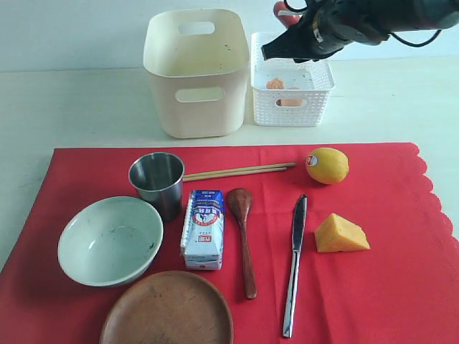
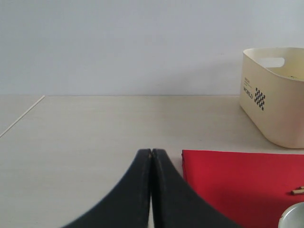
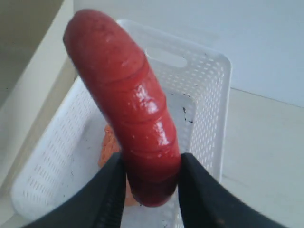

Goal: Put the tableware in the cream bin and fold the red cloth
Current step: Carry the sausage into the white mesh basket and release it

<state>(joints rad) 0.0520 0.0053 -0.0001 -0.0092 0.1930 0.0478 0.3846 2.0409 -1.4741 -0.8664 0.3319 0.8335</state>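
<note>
On the red cloth [image 1: 387, 287] lie a steel cup [image 1: 158, 180], a pale bowl [image 1: 109, 240], a brown plate [image 1: 166, 312], a wooden spoon [image 1: 244, 236], chopsticks [image 1: 240, 171] and a silver knife [image 1: 294, 265]. Behind the cloth stands the cream bin [image 1: 196, 72], with nothing visible inside. My right gripper [image 3: 152, 175] is shut on a red sausage [image 3: 128, 104] above the white lattice basket [image 3: 204, 95]. My left gripper [image 2: 151, 153] is shut on nothing, high over the bare table beside the cloth's corner [image 2: 237, 180], and does not show in the exterior view.
A milk carton [image 1: 204, 229], a lemon [image 1: 327, 165] and a cheese wedge [image 1: 340, 233] also rest on the cloth. The lattice basket [image 1: 290, 89] holds orange food pieces [image 1: 283, 93]. The right arm [image 1: 344, 25] hangs over it at the back right.
</note>
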